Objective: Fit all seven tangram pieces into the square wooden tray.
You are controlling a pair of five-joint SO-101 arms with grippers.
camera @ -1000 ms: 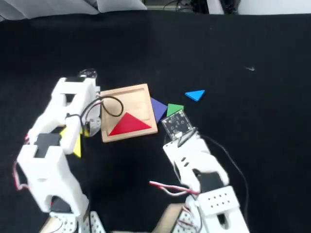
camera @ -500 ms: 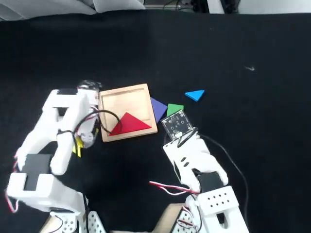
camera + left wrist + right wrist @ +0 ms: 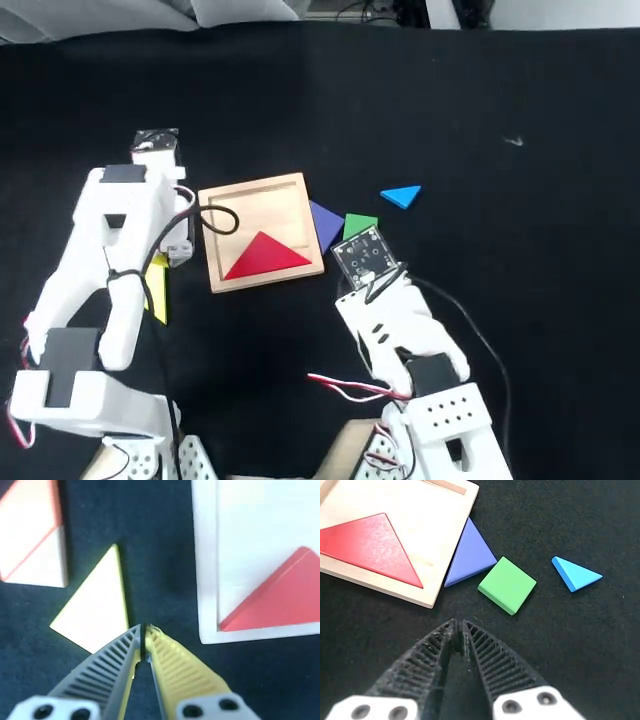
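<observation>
The square wooden tray (image 3: 250,200) lies mid-table with a red triangle (image 3: 264,254) in its near part. My left gripper (image 3: 144,630) is shut and holds nothing; its tip hovers between the tray's edge (image 3: 206,580) and a yellow triangle (image 3: 97,607), with an orange piece (image 3: 30,530) beyond. The yellow triangle (image 3: 157,287) shows partly under the left arm. My right gripper (image 3: 457,629) is shut and holds nothing, just short of a purple triangle (image 3: 468,554), a green square (image 3: 507,585) and a small blue triangle (image 3: 575,573). These lie right of the tray: purple triangle (image 3: 324,221), green square (image 3: 358,224), blue triangle (image 3: 401,196).
The table is covered in black cloth (image 3: 500,120), with open room at the back and right. Both white arm bodies stand near the front edge, with loose cables around them. Light fabric (image 3: 120,15) lies along the back left edge.
The left arm has risen a little, staying beside the tray's left edge. The right arm and all pieces kept still.
</observation>
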